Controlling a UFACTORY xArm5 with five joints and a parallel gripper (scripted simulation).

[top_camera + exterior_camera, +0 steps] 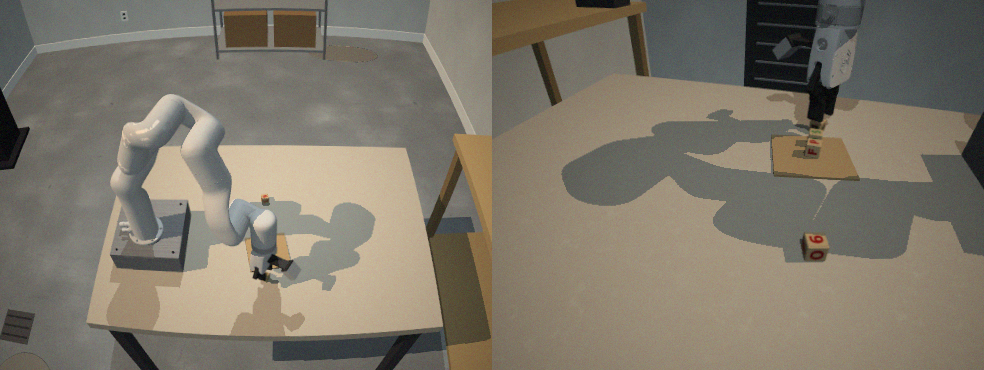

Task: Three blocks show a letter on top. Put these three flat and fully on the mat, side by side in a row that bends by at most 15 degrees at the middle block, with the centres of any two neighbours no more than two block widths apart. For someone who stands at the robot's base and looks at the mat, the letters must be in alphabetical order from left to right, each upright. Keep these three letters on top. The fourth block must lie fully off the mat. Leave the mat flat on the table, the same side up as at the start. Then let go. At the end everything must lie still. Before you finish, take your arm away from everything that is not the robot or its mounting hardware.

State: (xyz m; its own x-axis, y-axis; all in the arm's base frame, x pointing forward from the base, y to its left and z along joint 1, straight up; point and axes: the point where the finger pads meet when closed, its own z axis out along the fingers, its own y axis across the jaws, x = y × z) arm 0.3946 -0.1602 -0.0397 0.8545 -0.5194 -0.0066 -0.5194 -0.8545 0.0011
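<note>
A tan mat (pixel 814 160) lies on the table, and in the top view the arm partly covers it (pixel 280 247). A block with a red F (pixel 813 148) sits on the mat. A block with green marks (pixel 816 133) sits at the mat's far edge. My gripper (pixel 819 120) hangs straight down just above another block, beyond that one and off the mat, with its fingers partly open. A small tan shape at the fingertips is too small to make out. In the top view the gripper (pixel 265 272) is at the mat's near edge. A block with a red 9 and 0 (pixel 815 247) lies off the mat and also shows in the top view (pixel 265 199).
The robot base (pixel 150 240) stands on a grey plinth at the table's left. A wooden table (pixel 472 165) stands to the right of the work table. A dark rack (pixel 782 45) stands behind the gripper.
</note>
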